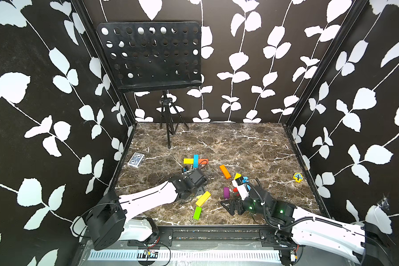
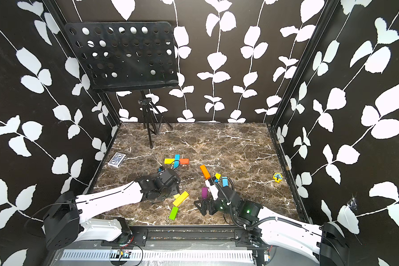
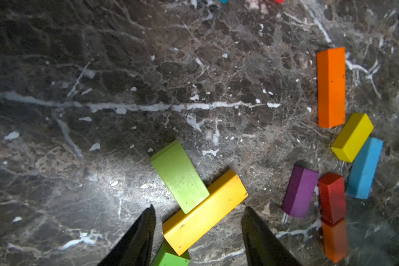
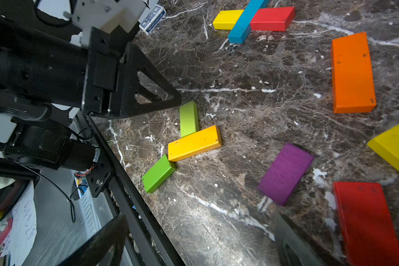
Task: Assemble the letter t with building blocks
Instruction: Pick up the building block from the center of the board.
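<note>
So the long yellow-orange glossy block seems to be what's lined up for pickup here. It's laid flat on the brown marbled surface, near the front edge and roughly in the middle. The left gripper is hung right over it with the black fingers apart, one placed each side of the block's nearer end, and no contact can be made out yet. The right gripper is parked low to the right with its fingers spread wide and nothing between them.

Handling-wise, these blocks can probably be treated as light, stiff little bars, so no squashing is expected. The painted finish looks slick though, and a weak pinch could be slipped out of. The block is set at a slant to the fingers, so it'd likely get twisted when squeezed. The two long sides, closer to the middle, would be the better spot to be grabbed. One lime green block is butted against its long side and a second lime green block is tucked right at its near corner, so both could get dragged along.

The part-built letter is laid further back, well apart: a cyan bar flanked by a short yellow bar and a red-orange bar
</note>
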You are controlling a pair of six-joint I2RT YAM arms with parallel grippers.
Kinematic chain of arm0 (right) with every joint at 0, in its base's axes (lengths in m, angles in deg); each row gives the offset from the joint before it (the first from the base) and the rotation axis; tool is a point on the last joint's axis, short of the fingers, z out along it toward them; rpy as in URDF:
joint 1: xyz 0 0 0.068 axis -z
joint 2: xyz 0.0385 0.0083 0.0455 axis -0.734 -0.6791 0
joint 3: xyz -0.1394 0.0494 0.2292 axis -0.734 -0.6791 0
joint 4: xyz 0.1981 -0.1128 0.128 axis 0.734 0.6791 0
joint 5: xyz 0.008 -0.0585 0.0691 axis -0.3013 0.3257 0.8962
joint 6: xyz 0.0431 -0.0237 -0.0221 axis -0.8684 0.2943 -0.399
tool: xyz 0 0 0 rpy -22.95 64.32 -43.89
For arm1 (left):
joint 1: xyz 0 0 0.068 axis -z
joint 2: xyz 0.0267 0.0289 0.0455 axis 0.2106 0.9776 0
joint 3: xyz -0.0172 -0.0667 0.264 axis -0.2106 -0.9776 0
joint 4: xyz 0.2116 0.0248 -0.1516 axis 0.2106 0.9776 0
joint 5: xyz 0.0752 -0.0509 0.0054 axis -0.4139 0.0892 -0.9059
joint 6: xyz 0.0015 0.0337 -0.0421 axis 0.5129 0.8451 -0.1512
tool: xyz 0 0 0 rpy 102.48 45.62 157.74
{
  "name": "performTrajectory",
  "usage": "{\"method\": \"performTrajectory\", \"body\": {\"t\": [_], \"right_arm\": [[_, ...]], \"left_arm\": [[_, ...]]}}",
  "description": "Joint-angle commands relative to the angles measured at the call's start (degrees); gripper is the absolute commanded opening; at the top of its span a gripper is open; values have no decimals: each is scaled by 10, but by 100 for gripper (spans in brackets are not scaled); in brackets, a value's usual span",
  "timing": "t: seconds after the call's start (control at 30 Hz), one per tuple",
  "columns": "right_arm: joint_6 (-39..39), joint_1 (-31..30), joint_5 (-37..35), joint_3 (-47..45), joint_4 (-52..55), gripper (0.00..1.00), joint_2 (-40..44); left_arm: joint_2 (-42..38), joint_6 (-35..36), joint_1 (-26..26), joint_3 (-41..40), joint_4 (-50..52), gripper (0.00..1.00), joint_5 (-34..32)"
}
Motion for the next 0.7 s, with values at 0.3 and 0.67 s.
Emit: {"method": "performTrajectory", "body": {"t": [0.3, 0.67], "right_arm": [[30, -19, 9, 4, -6, 97, 24], [32, -19, 14, -11, -23, 99, 26]], "left_arm": [[78, -182, 16, 27, 38, 59, 6], [110, -218, 16, 47, 39, 55, -14]]}}
